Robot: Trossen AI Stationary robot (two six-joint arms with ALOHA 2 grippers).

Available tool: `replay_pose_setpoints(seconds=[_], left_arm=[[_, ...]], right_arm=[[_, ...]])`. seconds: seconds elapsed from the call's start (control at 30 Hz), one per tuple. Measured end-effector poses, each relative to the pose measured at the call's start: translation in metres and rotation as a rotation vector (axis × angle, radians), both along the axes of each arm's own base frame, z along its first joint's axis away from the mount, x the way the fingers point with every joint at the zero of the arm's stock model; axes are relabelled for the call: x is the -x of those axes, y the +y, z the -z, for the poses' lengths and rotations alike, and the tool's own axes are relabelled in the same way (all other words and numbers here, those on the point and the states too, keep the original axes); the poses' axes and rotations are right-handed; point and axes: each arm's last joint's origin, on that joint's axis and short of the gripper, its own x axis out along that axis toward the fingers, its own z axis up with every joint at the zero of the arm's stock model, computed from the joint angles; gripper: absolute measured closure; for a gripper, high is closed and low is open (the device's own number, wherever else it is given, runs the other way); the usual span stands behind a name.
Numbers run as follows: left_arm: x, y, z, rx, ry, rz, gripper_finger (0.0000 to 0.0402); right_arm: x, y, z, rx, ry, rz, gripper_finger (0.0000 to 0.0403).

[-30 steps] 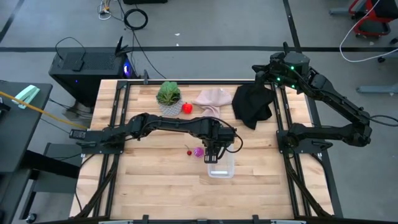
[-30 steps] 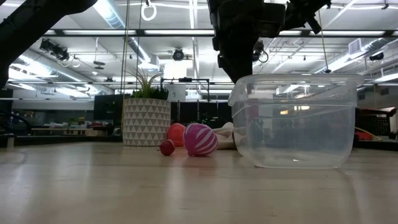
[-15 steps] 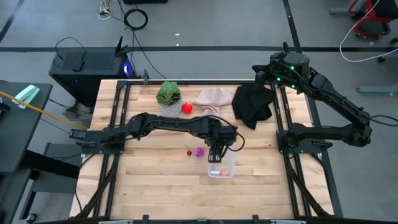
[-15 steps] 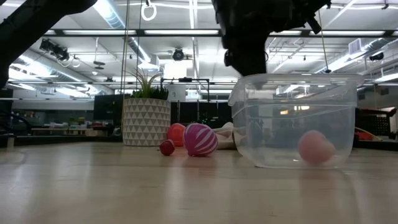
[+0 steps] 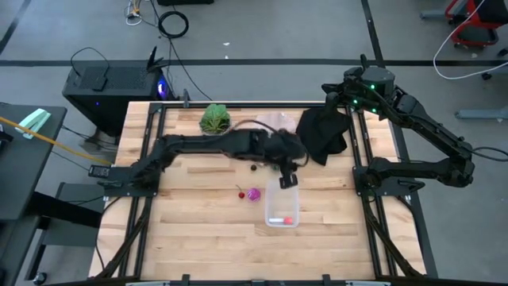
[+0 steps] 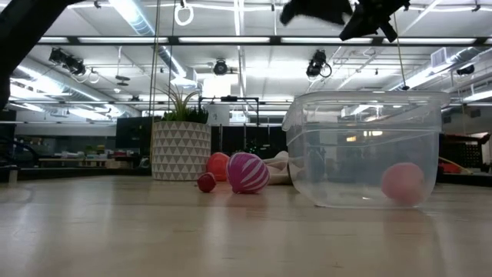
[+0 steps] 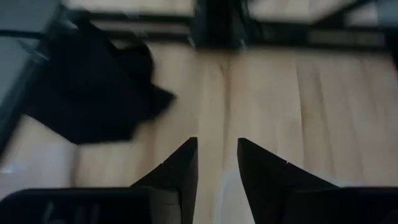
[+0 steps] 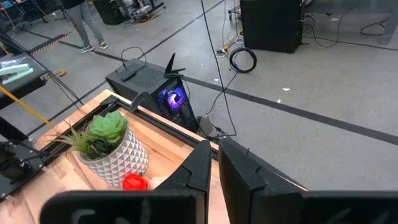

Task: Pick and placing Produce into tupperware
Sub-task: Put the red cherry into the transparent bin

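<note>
The clear tupperware (image 5: 282, 211) stands on the table's near middle and also shows in the low view (image 6: 365, 150). A pink-red toy piece (image 6: 402, 183) lies on its floor, seen from above too (image 5: 287, 220). A purple striped piece (image 5: 254, 194) and a tiny dark-red one (image 5: 240, 193) lie on the table left of it. A red piece (image 6: 218, 165) lies farther back by the plant pot. My left gripper (image 5: 287, 183) hangs above the tupperware's far edge; in its wrist view (image 7: 217, 163) it is open and empty. My right gripper (image 5: 332, 89) is raised over the far right corner, shut (image 8: 213, 155).
A leafy plant in a white patterned pot (image 5: 214, 119) stands at the far edge, with a beige cloth (image 5: 274, 121) and a black cloth (image 5: 321, 133) to its right. A small dark thing (image 5: 253, 167) lies under the left arm. Bare wood lies near and left of the tupperware.
A pink-red piece has dropped from my left gripper into the tupperware and rolled a little toward the right along its floor. My left gripper has then risen and drawn back toward the table's far edge, away from the container.
</note>
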Motion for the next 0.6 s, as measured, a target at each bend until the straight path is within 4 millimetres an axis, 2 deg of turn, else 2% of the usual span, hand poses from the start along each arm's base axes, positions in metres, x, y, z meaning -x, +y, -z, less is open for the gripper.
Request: replay_pose_setpoints(seconds=[0.13, 0.23, 0.47, 0.6], left_arm=[[0.007, 0.000, -0.045, 0.021, -0.272, -0.045, 0.0284], [0.007, 0.000, -0.069, 0.059, -0.464, -0.062, 0.0283], [0.004, -0.013, -0.109, 0.093, -0.918, -0.011, 0.0296], [0.005, -0.017, -0.124, 0.125, -1.197, 0.030, 0.0305]], right_arm=[[0.000, 0.000, 0.000, 0.004, 0.004, -0.002, 0.0365], [0.000, 0.000, 0.000, 0.012, 0.011, -0.006, 0.0365], [0.000, 0.000, 0.000, 0.019, 0.017, -0.009, 0.0365], [0.000, 0.000, 0.000, 0.021, 0.019, -0.011, 0.0365]])
